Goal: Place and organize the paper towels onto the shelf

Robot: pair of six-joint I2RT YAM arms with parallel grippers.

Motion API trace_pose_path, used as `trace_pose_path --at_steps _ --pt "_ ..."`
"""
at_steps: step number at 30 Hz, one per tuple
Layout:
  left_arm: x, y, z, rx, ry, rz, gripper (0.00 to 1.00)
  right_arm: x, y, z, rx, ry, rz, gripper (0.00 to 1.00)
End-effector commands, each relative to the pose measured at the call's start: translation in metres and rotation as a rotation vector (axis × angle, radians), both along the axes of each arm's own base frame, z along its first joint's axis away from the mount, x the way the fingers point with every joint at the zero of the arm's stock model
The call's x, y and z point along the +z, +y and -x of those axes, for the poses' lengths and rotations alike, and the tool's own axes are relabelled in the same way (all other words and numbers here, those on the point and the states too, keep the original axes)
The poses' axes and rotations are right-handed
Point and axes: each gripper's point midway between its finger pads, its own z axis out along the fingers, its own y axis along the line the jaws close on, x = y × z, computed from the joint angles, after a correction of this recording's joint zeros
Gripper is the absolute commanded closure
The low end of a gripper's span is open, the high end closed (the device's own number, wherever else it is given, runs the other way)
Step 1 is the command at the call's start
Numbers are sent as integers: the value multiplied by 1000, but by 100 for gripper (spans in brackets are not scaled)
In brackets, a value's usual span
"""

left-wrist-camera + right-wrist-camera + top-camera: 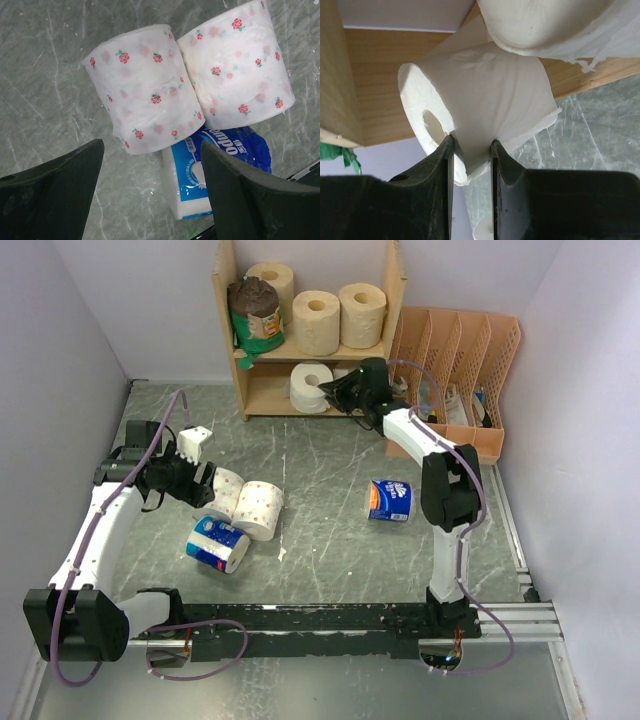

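Top external view: right end effector (335, 392) pinches a plain white paper roll (485, 100) at the lower tier of the light wooden two-tier shelf (396, 300). Left end effector (150, 200), spread wide, hovers over two rose-printed white rolls (150, 90) on the grey marbled desk (330, 540).

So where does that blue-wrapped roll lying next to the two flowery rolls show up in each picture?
Top external: blue-wrapped roll at lower left, just below the two flowery rolls.
Left wrist: bottom centre-right, partly under the flowery rolls, between the open left pincer fingers.
Right wrist: not in it.
Shared landmark: the flowery rolls.
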Motion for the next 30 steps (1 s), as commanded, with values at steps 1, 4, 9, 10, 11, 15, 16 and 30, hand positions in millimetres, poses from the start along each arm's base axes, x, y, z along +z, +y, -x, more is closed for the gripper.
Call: trace_pose_path --at_steps 1,4,9,10,11,15,16,30 --pt "8 1 -5 -2 -36 6 11 16 -2 -27 -72 -73 -9 100" --pt "8 0 -4 -2 -38 6 11 6 -2 -36 -90 -71 7 100" --pt "7 2 -4 3 -34 2 11 -4 -4 -48 -116 -80 24 100" --pt "7 2 -4 4 -35 1 11 -8 -5 -51 -116 -77 29 100" --pt "6 2 -4 6 -32 0 11 -9 -5 -53 -118 -81 33 100" --pt "6 2 -5 6 -27 -2 11 -10 1 -52 -90 -74 18 66" --pt "6 2 -5 6 -27 -1 11 -10 2 -50 -80 -72 11 58" --pt "9 0 -2 -1 -36 6 10 49 -12 -22 -83 -109 63 0"
